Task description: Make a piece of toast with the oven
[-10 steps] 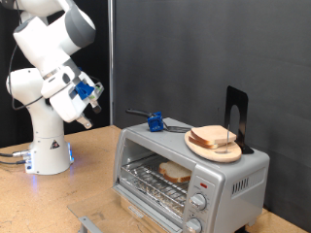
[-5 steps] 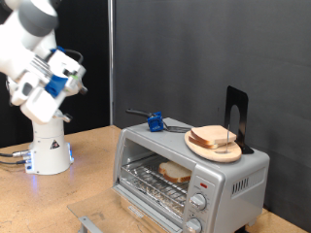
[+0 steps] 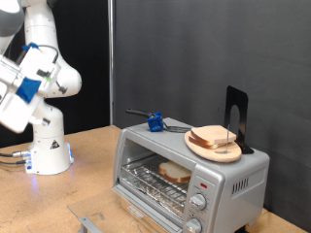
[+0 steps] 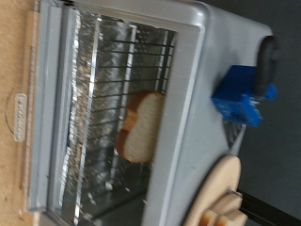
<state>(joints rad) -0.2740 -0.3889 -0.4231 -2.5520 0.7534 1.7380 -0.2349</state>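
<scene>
The piece of toast (image 3: pixel 175 173) is lying on the wire rack inside the oven (image 3: pixel 191 173), which is standing at the table's (image 3: pixel 87 170) right edge with its door open. The gripper (image 3: pixel 12 97) is hanging well apart, over the table's left edge; its jaws are open.

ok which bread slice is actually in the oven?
The piece of toast lying alone on the wire rack inside the oven. The other slices sit stacked on the wooden plate on top.
</scene>
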